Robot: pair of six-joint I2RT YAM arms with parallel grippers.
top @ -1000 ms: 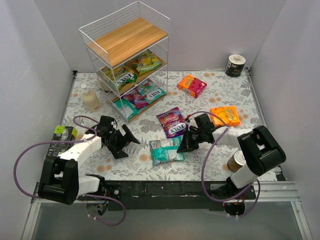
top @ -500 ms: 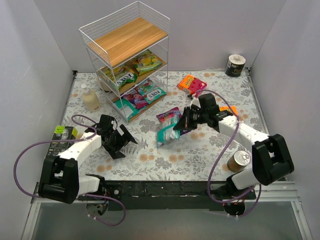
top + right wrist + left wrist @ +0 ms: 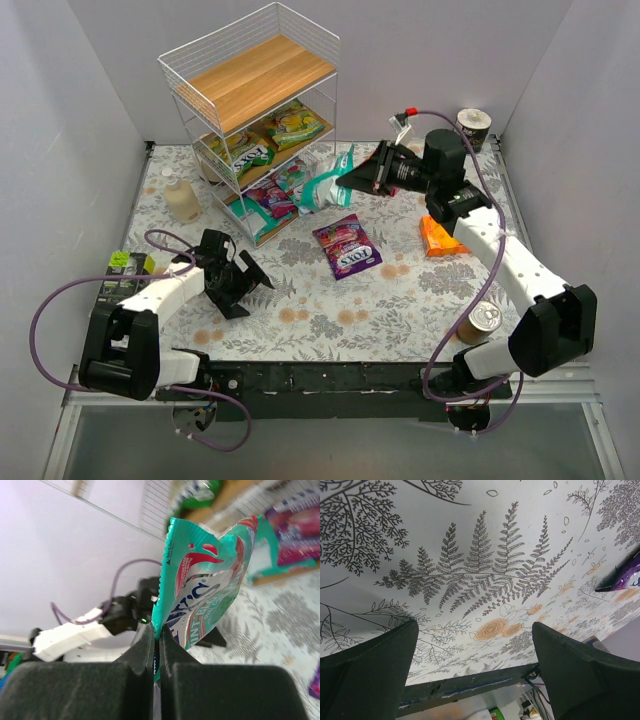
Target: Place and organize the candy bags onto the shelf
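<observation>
Your right tool (image 3: 352,174) is pinched together on the edge of the teal-white candy bag (image 3: 325,187), holding it in the air just beside the shelf (image 3: 255,75). Your left tool (image 3: 244,288) stands wide apart, empty, low over the counter (image 3: 330,310).

**Top view.** Dial centred on the table (image 3: 330,310), with 12 o'clock away from the arm bases.

- **11 o'clock:** the shelf (image 3: 255,80), with the middle-tier candy bags (image 3: 290,122) side by side and the bottom-tier candy bags (image 3: 268,197) below them.
- **12 o'clock:** the held candy bag (image 3: 322,188), just right of the shelf and above the table, pinched in the right gripper (image 3: 355,176).
- **Centre:** the loose candy bag (image 3: 346,245), lying flat.
- **10 o'clock:** bottle (image 3: 181,198), left of the shelf.
- **1 o'clock:** roll (image 3: 472,130).
- **3 o'clock:** box (image 3: 437,238), partly under the right arm.
- **4 o'clock:** can (image 3: 482,322).
- **8 o'clock:** left gripper (image 3: 252,297).
</observation>
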